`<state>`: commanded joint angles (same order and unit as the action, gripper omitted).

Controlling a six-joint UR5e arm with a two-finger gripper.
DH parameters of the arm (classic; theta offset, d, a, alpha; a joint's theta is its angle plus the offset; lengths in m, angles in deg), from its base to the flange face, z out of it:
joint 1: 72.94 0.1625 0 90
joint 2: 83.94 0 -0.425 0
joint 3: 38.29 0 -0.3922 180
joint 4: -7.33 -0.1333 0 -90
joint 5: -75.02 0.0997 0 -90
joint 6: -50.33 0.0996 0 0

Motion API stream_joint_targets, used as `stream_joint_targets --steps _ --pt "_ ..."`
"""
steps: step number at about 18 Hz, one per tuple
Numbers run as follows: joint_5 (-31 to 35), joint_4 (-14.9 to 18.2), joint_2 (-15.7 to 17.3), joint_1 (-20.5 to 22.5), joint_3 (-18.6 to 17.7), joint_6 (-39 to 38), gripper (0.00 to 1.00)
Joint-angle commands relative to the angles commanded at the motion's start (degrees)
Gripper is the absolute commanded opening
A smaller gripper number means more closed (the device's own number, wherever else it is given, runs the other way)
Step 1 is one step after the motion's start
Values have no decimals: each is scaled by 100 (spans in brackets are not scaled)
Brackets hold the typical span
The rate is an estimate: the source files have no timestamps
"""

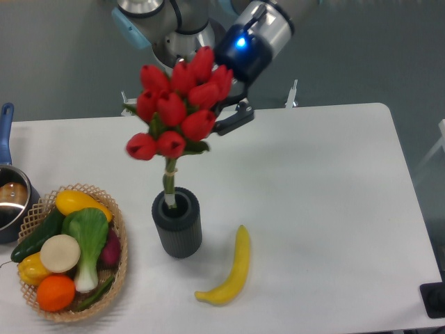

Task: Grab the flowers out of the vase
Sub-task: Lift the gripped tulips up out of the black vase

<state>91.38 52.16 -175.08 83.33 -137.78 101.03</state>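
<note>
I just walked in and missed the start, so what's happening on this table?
A robot arm is at work with a bunch of red flowers up over a dark ribbed vase. Its gripper is up by the blooms, partly hidden behind them. The stem ends are up at the vase's mouth. A banana and a basket of vegetables lie nearby.

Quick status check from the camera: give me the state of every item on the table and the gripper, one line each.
flowers: upright, by the gripper, stem ends at the vase's mouth.
vase: standing upright on the table.
gripper: behind the blooms, mostly hidden; open or shut cannot be told.
banana: lying flat, right of the vase, apart from it.
basket: upright, full of vegetables.
pot: upright at the left edge, cut off by the frame.
</note>
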Motion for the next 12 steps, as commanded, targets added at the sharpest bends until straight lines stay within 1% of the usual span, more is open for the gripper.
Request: stream_joint_targets --steps 2,3,8,12 --pt "-98 0 -184 -17 114 79 40" --pt "-107 0 -220 -9 132 97 40" --pt "-115 0 -229 141 141 97 41" --pt "-115 -9 -229 167 71 97 41"
